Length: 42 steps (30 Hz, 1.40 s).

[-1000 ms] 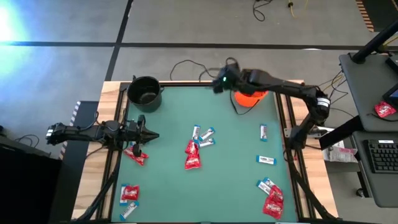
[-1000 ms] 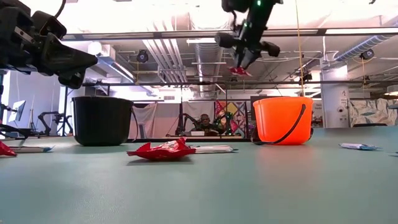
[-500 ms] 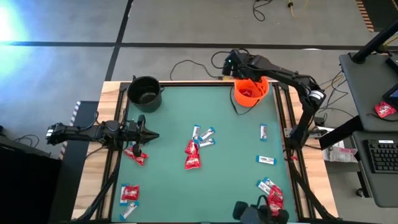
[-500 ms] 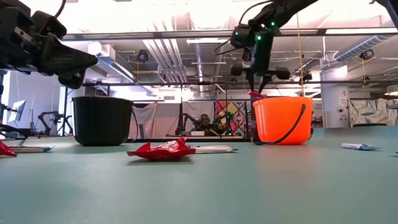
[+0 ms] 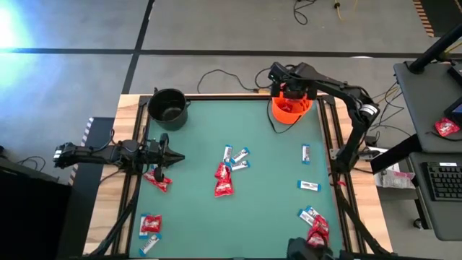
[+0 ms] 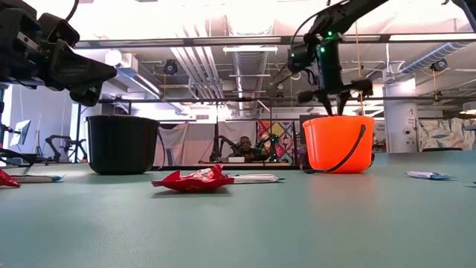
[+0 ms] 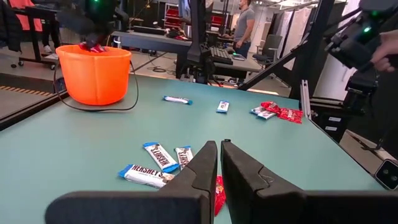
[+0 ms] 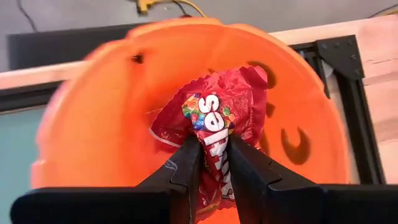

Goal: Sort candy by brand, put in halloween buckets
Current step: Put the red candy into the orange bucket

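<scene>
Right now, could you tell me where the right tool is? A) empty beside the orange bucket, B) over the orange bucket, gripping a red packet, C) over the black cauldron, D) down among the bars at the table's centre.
B: the right tool pinches a red packet above the orange bucket.

From overhead I cannot read the wrappers on the candy cluster [image 5: 232,167]; too small. The right arm covers part of the orange bucket [image 5: 291,110]. In the low view, the held red packet is hidden by the orange bucket.
</scene>
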Each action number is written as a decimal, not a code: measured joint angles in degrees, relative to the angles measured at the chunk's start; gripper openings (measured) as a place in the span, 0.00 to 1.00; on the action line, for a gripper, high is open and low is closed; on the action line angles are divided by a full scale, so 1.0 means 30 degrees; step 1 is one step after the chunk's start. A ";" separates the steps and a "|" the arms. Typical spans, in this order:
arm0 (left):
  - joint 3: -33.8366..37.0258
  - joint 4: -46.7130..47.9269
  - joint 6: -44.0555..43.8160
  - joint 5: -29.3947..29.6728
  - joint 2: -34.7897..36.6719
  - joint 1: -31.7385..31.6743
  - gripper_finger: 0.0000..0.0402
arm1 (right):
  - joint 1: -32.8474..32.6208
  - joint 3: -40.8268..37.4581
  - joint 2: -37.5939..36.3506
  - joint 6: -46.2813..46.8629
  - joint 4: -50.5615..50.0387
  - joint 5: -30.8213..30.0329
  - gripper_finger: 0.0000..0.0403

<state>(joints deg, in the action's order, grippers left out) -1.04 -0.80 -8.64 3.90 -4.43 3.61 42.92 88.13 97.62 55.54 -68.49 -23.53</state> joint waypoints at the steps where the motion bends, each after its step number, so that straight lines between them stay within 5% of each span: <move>1: 0.0000 0.0000 0.0000 0.0000 0.0000 -0.0005 0.02 | 0.0102 -0.0283 0.0000 0.0005 -0.0004 0.0036 0.17; 12: -0.0015 0.0152 0.0007 -0.0007 0.0000 0.0003 0.02 | 0.0247 -0.2561 0.0007 0.2502 -0.0016 0.1015 0.22; 21: -0.0022 0.0146 0.0007 -0.0007 0.0000 -0.0001 0.02 | 0.0180 -0.2058 -0.0026 0.2066 0.0015 0.1778 0.43; 26: -0.0022 0.0146 0.0007 -0.0007 0.0000 -0.0003 0.02 | -0.0585 -0.0806 -0.0600 0.1977 0.0073 0.0202 0.53; 32: -0.0022 0.0138 0.0005 -0.0007 0.0000 0.0000 0.02 | -0.2863 0.1512 -0.1243 -0.0478 0.1270 -0.2072 0.59; 42: -0.0022 0.0134 0.0007 0.0000 0.0000 -0.0001 0.02 | -0.9319 0.2386 -0.1290 -0.8062 0.6790 -0.2155 0.58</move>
<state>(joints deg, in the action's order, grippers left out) -1.10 -0.39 -8.62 3.90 -4.43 3.61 14.96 95.29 93.76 31.35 -48.12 -30.00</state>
